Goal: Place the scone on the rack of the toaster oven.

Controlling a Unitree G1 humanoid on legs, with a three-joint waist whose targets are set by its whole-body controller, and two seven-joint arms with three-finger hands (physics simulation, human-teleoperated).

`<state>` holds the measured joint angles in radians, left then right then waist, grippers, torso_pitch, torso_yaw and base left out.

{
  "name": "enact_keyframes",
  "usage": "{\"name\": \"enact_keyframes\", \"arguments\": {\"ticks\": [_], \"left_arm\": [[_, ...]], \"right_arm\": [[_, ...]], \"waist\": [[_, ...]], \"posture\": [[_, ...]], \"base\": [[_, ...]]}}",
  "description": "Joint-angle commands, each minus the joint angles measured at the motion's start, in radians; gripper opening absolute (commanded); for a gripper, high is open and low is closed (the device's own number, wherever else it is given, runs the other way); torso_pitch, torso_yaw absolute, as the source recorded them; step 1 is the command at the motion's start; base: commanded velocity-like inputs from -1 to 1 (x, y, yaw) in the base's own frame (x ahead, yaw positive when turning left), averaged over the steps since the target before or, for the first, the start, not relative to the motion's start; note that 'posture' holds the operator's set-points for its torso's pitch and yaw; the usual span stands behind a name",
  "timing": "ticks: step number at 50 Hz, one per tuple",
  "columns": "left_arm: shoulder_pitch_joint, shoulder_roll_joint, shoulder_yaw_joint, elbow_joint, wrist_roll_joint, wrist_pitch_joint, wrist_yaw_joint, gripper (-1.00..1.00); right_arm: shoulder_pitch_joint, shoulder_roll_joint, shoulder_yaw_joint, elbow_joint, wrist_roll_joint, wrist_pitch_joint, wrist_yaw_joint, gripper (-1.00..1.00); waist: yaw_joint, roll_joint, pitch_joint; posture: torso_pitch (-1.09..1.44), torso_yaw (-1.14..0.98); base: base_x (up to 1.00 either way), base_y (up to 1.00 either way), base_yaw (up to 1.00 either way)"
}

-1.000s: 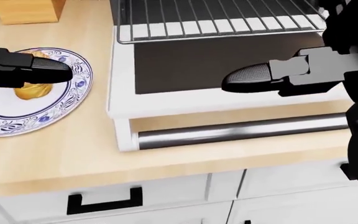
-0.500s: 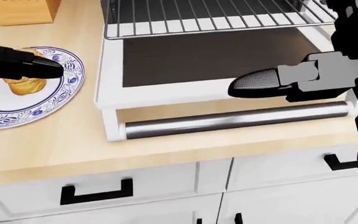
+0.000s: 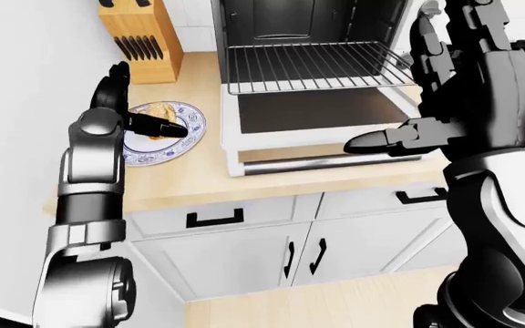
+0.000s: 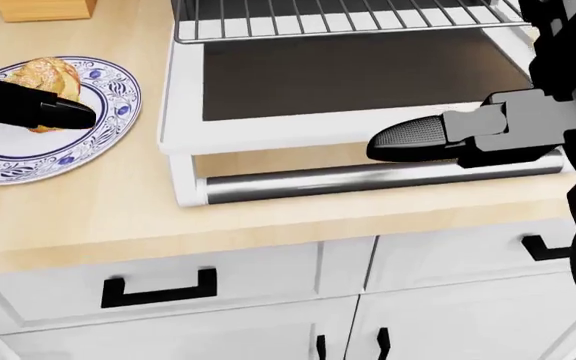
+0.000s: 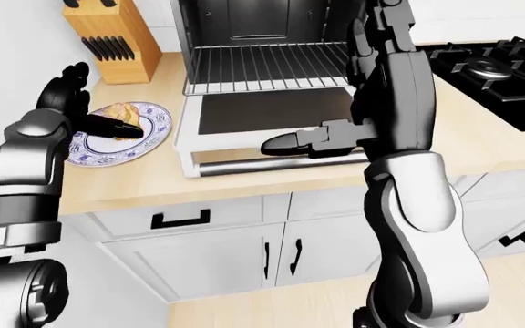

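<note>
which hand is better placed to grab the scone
Left. The left hand is already over the blue-patterned plate, its fingers at the scone. The right hand hovers open above the toaster oven door, away from the plate.

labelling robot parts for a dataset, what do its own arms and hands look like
Both arms are matte black, built from rounded segments. The left hand and right hand are black with blocky knuckles and tapered, bullet-shaped fingers whose tips look finely textured. No cables, sleeves or markings show.
</note>
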<state>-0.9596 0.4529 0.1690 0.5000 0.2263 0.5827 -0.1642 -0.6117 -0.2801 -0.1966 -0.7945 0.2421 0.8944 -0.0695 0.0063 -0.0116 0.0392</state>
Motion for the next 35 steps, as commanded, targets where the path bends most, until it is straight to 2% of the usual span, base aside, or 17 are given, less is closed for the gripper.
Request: {"name": "enact_keyframes", "arguments": {"ticks": [1,11,19,35], "left_arm": [[-0.034,0.017,0.009,-0.043,0.003,-0.051,0.012,1.0],[-0.042,0.024,0.011,0.011,-0.005,-0.078,0.012,1.0],[-0.05,0.023,0.007,0.118,-0.014,-0.145,0.03,1.0],[-0.04,0.033,0.009,0.168,-0.023,-0.175,0.04,1.0]], "right_arm": [[-0.027,-0.011,-0.017,-0.023,-0.003,-0.021,-0.001,1.0],[-0.021,-0.011,-0.014,-0.023,-0.004,-0.026,-0.002,1.0],[-0.01,-0.007,-0.016,-0.032,-0.007,-0.027,0.003,1.0],[-0.009,-0.007,-0.013,-0.037,-0.009,-0.024,0.004,1.0]], "waist": [[0.0,0.004,-0.03],[-0.002,0.005,-0.033],[-0.001,0.008,-0.038],[-0.005,0.009,-0.037]], "posture": [[0.0,0.0],[0.0,0.0],[0.0,0.0],[0.0,0.0]], "base": [[0.0,0.0,0.0],[0.0,0.0,0.0],[0.0,0.0,0.0],[0.0,0.0,0.0]]}}
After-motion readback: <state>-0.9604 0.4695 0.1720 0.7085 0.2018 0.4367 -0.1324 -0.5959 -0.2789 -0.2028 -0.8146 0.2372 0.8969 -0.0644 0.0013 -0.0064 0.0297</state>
